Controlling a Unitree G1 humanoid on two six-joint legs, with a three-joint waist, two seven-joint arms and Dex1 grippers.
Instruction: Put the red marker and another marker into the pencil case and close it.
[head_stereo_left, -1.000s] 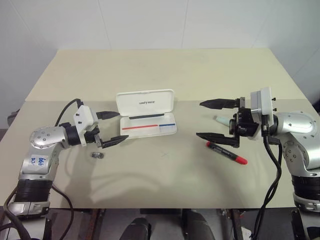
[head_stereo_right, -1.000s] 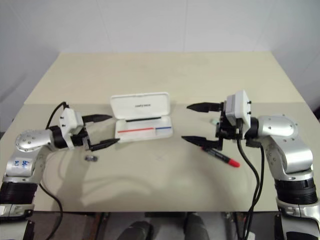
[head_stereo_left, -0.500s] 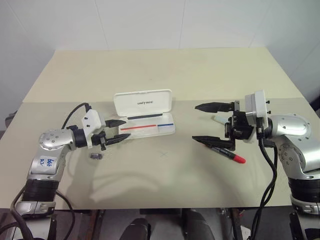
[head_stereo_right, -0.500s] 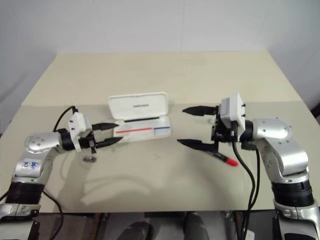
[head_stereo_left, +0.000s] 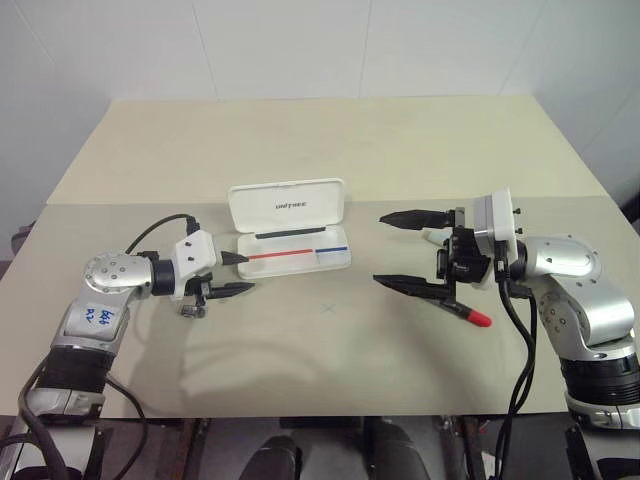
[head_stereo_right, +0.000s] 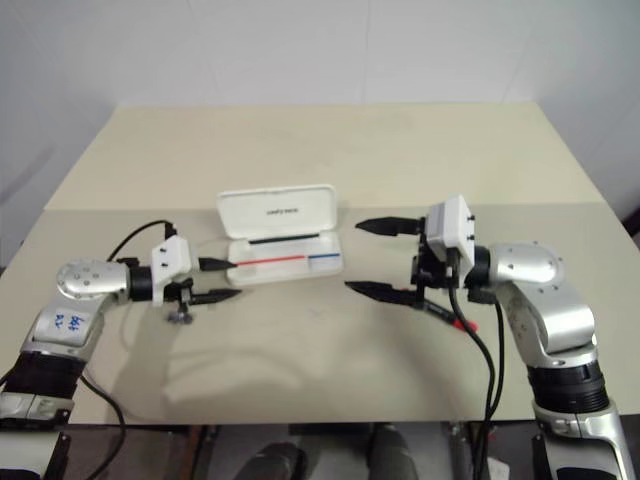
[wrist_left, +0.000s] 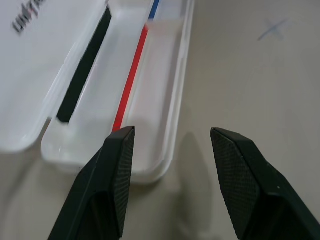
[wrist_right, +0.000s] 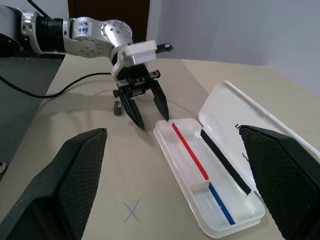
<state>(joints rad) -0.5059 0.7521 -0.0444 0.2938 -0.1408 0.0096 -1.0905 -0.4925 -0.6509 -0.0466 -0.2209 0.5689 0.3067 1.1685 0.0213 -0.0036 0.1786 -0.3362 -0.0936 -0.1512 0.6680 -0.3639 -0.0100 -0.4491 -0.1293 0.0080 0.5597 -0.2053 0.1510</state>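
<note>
Beige desk (head_stereo_left: 330, 140), white wall behind. Pencil case (head_stereo_left: 292, 227) open at frame centre-left, lid up. Left gripper (head_stereo_left: 237, 274) at its left end, jaws partly apart, empty. Right gripper (head_stereo_left: 398, 250) centre-right, jaws wide, empty. Red marker (head_stereo_left: 467, 313) on desk below it; pale green marker (head_stereo_left: 430, 238) behind.

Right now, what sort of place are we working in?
Probably a lab or test workspace: a bare beige table against plain white walls, holding an open white pencil case, a red marker, and a pen-drawn X on the tabletop.
</note>
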